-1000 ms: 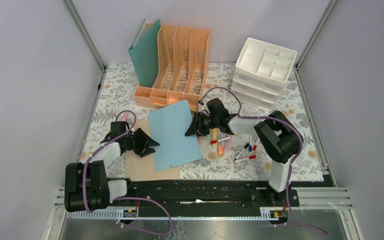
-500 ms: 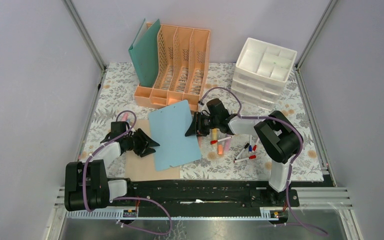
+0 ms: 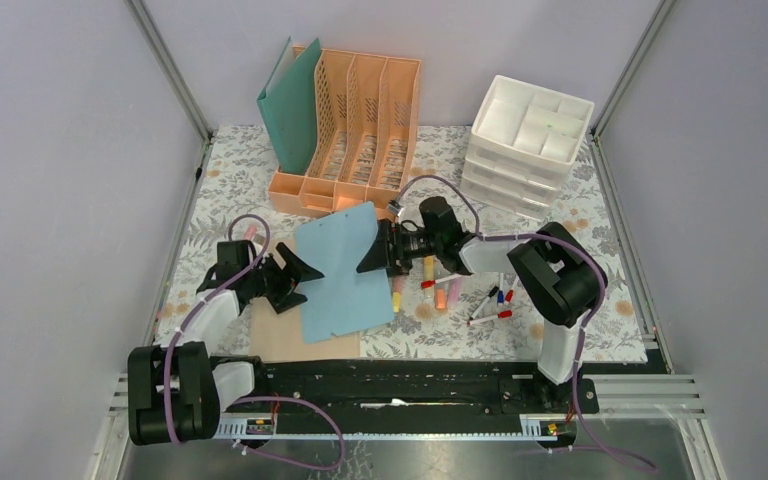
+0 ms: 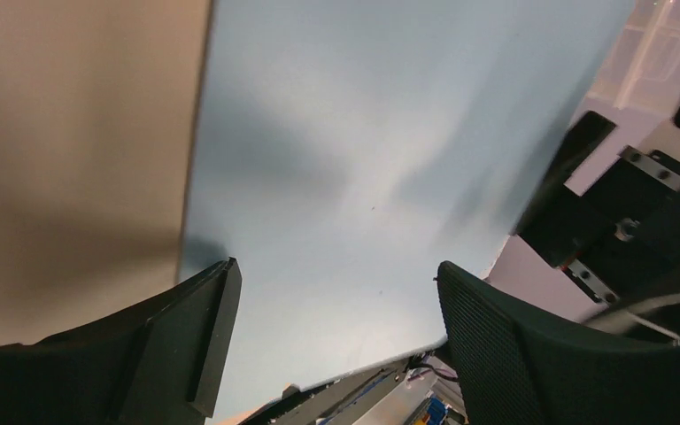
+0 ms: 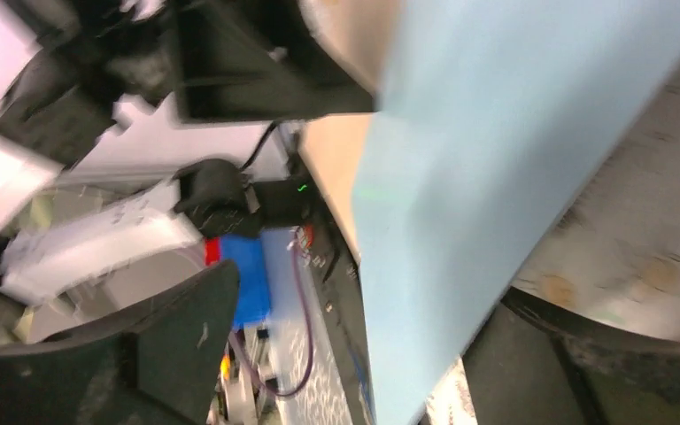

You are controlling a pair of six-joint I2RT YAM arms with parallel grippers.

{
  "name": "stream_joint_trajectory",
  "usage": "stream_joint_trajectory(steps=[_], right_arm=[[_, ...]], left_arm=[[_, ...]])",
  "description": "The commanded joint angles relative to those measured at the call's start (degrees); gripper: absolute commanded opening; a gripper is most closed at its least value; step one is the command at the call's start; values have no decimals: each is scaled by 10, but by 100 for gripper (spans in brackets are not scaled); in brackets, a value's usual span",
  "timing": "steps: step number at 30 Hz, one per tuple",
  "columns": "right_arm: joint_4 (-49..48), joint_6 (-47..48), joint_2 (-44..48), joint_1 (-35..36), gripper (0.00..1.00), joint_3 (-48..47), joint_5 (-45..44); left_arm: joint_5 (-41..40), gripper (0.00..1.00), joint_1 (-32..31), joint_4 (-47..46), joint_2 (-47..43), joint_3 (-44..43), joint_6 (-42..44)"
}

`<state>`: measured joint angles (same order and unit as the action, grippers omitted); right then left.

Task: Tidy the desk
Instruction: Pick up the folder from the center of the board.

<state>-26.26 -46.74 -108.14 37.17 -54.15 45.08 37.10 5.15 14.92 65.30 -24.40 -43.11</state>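
Moved: blue folder [image 3: 340,275] — I see it shifted left on the desk [image 3: 210,210].
Left gripper [image 4: 335,270]: spread at folder's edge.
Right gripper [image 5: 367,288]: spread — blurred, contact unclear.

I read both arms alike: the left arm [image 3: 210,315] and right arm [image 3: 558,275] have black joint housings and white links. A purple cable [image 3: 438,179] loops along each. The fingers [image 4: 513,354] are black wedges, and one inner face shows a fine grid texture. Silver screws [image 4: 624,230] show on the right arm's black wrist. Both bases share a black rail [image 3: 400,385].
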Motion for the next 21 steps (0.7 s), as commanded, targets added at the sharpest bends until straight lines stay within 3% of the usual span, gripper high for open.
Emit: stream_joint_trajectory(steps=[1,3,6,10,12,15,19,21], right_arm=[[-257,-93,40,2,86,2,187],[-245,-92,43,2,65,-6,184],[-192,-66,43,2,60,-19,176],[-90,-10,39,2,18,-40,144],[-16,29,33,3,3,-57,124],[48,65,28,2,0,-71,100],[52,70,37,2,0,-67,96],[52,70,53,1,0,-57,96]], left_arm=[[4,87,-1,-19,-27,-24,1],[6,87,0,-18,-24,-23,4],[8,88,0,-18,-24,-19,7],[15,88,0,-21,-26,-16,7],[18,88,0,-24,-28,-16,8],[23,88,0,-29,-35,-15,6],[22,90,3,-29,-62,-23,5],[14,96,7,-21,-92,-36,11]])
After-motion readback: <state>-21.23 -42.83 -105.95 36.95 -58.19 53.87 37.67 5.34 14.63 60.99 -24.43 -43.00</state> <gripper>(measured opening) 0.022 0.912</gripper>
